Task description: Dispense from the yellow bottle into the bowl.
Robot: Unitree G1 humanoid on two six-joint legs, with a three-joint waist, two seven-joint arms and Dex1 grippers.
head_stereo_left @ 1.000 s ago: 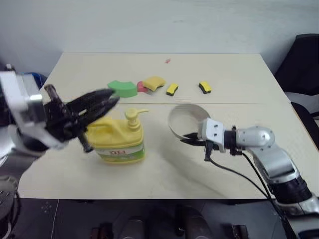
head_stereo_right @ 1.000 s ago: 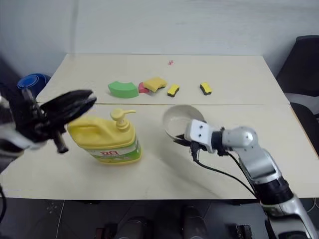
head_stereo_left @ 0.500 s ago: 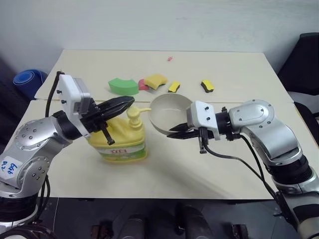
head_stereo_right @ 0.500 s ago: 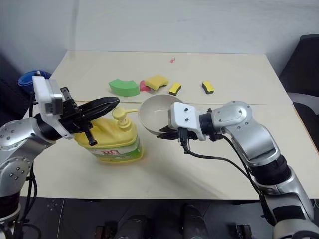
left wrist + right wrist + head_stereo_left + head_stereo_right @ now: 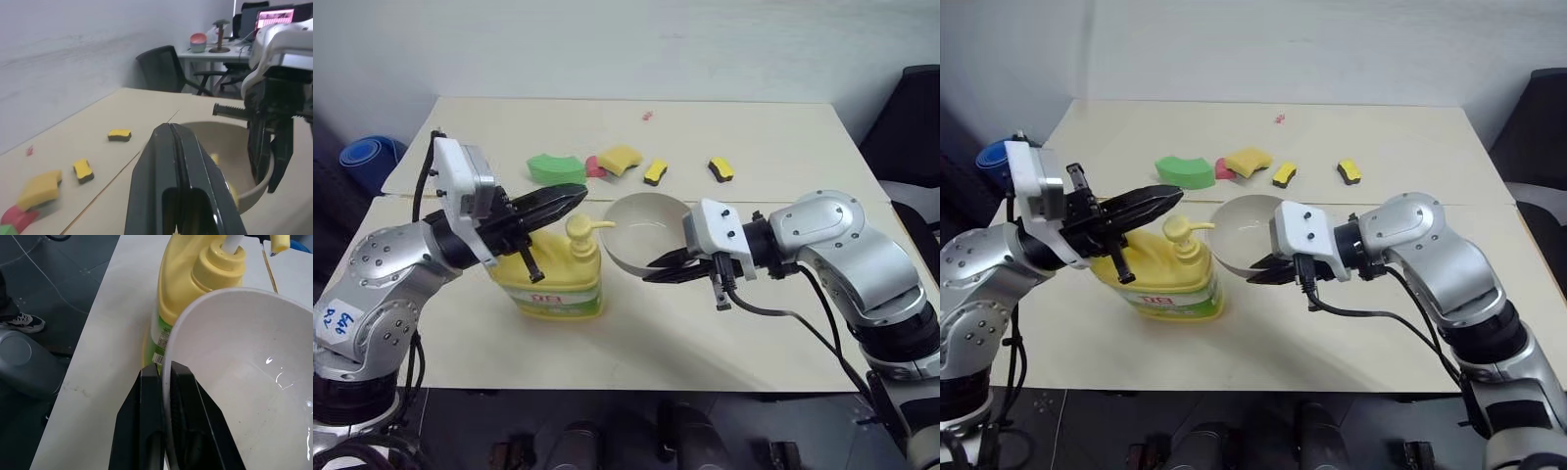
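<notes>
The yellow bottle (image 5: 551, 279) stands upright on the cream table (image 5: 636, 343), toward its near edge and left of centre. Its green-and-white label faces the camera with a few red marks on the white band; they are too small to read. From the right wrist view a small barcode shows on the side of the label, likewise unreadable. The yellow pump nozzle (image 5: 584, 228) tops the bottle, its spout pointing right toward the bowl (image 5: 644, 227).

The left hand (image 5: 570, 199) hovers just above and behind the pump, its two black fingers pressed together with no gap between them and nothing held. On the left arm's lower housing, at the near left, a white sticker carries blue handwritten marks that I cannot make out.

The right hand (image 5: 658, 270) pinches the near rim of the bowl, one finger inside the wall and one outside, as the right wrist view shows plainly. The bowl is plain off-white, tilted and lifted off the table, just to the right of the bottle with its rim close under the spout. Its inside looks bare apart from a few bright glints.

Farther back on the table lie a green curved block (image 5: 554, 167), a red piece (image 5: 593, 166) partly under a yellow sponge (image 5: 620, 157), then two small yellow-and-black sponges (image 5: 655, 172) (image 5: 721, 168) well apart to the right. A tiny red scrap (image 5: 647, 115) sits near the far edge. A blue roll (image 5: 367, 157) lies beyond the table's left side, and a black chair (image 5: 911, 108) stands at the far right.
</notes>
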